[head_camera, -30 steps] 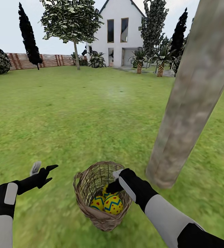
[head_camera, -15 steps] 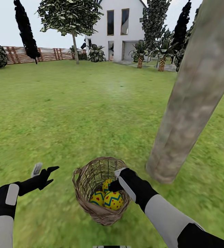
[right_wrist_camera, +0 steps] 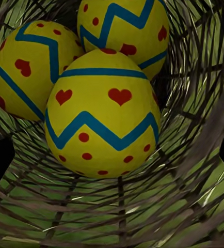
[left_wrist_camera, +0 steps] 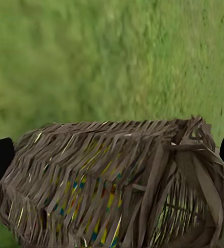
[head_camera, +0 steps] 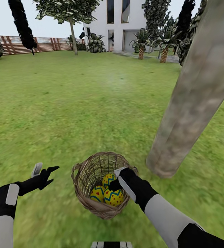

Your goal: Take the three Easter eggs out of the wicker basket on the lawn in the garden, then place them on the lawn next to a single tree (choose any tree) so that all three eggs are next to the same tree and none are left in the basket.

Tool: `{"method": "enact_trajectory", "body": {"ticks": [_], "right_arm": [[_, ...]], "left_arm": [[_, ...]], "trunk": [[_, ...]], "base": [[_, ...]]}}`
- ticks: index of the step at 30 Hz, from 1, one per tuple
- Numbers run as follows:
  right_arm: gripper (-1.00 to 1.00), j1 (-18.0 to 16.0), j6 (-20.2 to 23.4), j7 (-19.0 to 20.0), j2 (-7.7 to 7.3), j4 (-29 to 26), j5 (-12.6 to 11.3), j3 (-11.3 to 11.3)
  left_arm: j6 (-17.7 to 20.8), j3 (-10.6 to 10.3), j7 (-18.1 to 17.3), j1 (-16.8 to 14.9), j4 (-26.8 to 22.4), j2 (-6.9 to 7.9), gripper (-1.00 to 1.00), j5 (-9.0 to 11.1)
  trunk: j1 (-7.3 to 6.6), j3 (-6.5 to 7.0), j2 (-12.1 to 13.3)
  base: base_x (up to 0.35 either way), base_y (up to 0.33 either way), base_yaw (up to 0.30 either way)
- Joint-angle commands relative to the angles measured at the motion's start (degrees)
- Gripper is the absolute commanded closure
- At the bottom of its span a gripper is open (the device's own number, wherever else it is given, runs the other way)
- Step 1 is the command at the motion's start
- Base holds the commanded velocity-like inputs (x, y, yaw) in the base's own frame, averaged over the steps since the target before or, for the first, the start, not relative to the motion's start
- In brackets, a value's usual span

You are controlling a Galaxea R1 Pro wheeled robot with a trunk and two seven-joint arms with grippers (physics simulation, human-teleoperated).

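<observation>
Lower centre of the head view: the wicker basket [head_camera: 103, 184] sits on the lawn [head_camera: 74, 113] with all three Easter eggs [head_camera: 109, 193] inside, so nothing's been moved out yet. Your right gripper [head_camera: 114, 181] is dipped over the basket rim, right above the eggs; in the right wrist view the nearest egg [right_wrist_camera: 102, 113] sits centred between the two dark fingertips at the frame edges, so the jaws look wide apart with nothing in them. Left gripper [head_camera: 43, 169] hovers over grass at lower left, well apart from the basket, fingers spread and empty; its wrist camera looks at the basket's side [left_wrist_camera: 112, 181]. The tree [head_camera: 191, 100] trunk meets the grass just right of the basket, a close drop spot. My read: zero of three done. You've got three picks and three placements by that trunk left.
</observation>
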Motion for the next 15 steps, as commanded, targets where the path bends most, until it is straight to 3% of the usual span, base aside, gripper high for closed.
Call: {"method": "enact_trajectory", "body": {"ticks": [1,6,15], "right_arm": [[-1.0,-0.1,0.1,-0.5,0.0,-0.4,-0.6,0.1],[-1.0,-0.1,0.2,-0.3,0.0,-2.0,-0.7,0.2],[-1.0,0.0,0.2,-0.2,0.0,-2.5,-0.8,0.2]], "left_arm": [[0.3,0.2,-0.4,-0.1,0.0,-0.02,-1.0,-0.3],[0.3,0.2,-0.4,-0.1,0.0,-0.03,-1.0,-0.3],[0.3,0.2,-0.4,-0.1,0.0,-0.03,-1.0,-0.3]], "trunk": [[0.01,-0.28,0.0],[0.14,-1.38,-0.1],[0.14,-1.38,-0.1]], "base": [[0.0,0.0,0.0],[0.0,0.0,0.0],[0.026,0.0,0.0]]}}
